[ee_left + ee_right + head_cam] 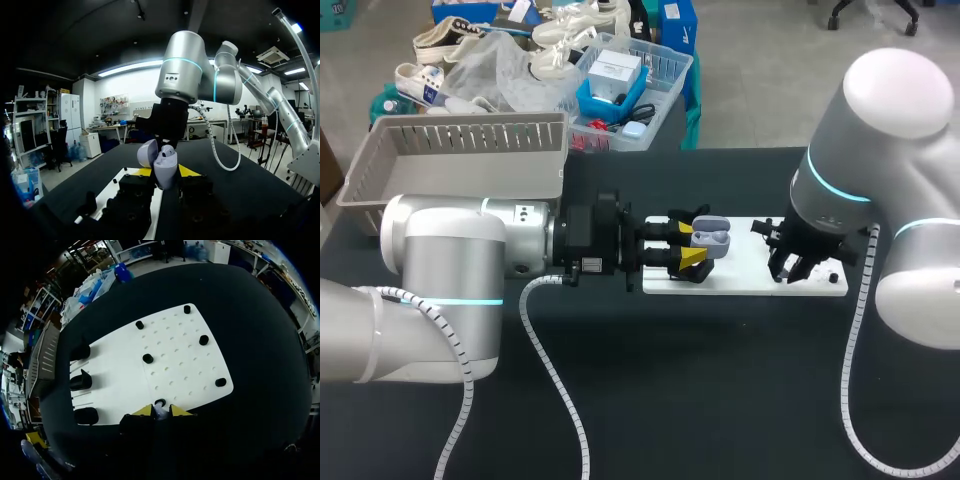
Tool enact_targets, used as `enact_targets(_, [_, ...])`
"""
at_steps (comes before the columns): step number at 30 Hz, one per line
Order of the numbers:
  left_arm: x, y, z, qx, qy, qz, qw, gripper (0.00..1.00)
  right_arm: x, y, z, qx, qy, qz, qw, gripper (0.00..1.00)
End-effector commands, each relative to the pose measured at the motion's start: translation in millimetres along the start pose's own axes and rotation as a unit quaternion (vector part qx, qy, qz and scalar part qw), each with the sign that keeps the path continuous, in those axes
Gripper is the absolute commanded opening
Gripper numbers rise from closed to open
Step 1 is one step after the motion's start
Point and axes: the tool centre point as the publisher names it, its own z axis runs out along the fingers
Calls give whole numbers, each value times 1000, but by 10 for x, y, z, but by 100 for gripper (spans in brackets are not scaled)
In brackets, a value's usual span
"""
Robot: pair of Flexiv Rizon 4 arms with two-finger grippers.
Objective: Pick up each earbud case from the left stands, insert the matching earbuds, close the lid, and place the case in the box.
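**Head view.**
- Left gripper (692, 243): comes in from the left, level over the table (720, 390), its yellow tips pinching the earbud case (712, 238) from two sides.
- Earbud case: grey-lilac, lid open, held above the left end of the white board (750, 282).
- Right gripper (798, 270): points down onto the right part of the board. Its fingers cannot be told apart here.
- Basket (460, 135): grey, slatted, at the table's far left corner.

**Left wrist view.**
- Left gripper (166, 172): both fingers are against the earbud case (166, 169).
- Case: upright, with its lid (148, 153) tipped back to one side.
- Right arm (182, 65): straight ahead, just beyond the case.

**Right wrist view.**
- Right gripper (161, 411): fingers drawn close, nipping a small pale earbud (160, 413) at the near edge of the white board (175, 355).
- Pegs (148, 358): black, scattered across the perforated half of the board.
- Stands (81, 382): three, black, along the board's other end.
- Basket (44, 360): beyond the stands.
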Motion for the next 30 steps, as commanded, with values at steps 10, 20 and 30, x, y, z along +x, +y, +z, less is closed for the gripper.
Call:
enact_targets(10, [6,-1,5,-1,-1,0,1000,0,-17,-2,-335,-14,-18,13,1000,0])
enact_targets(20, [6,-1,5,-1,-1,0,1000,0,-14,-75,-732,-16,-46,31,998,0])
enact_targets(30, [6,-1,5,-1,-1,0,1000,0,134,175,-1421,-41,-63,16,997,0])
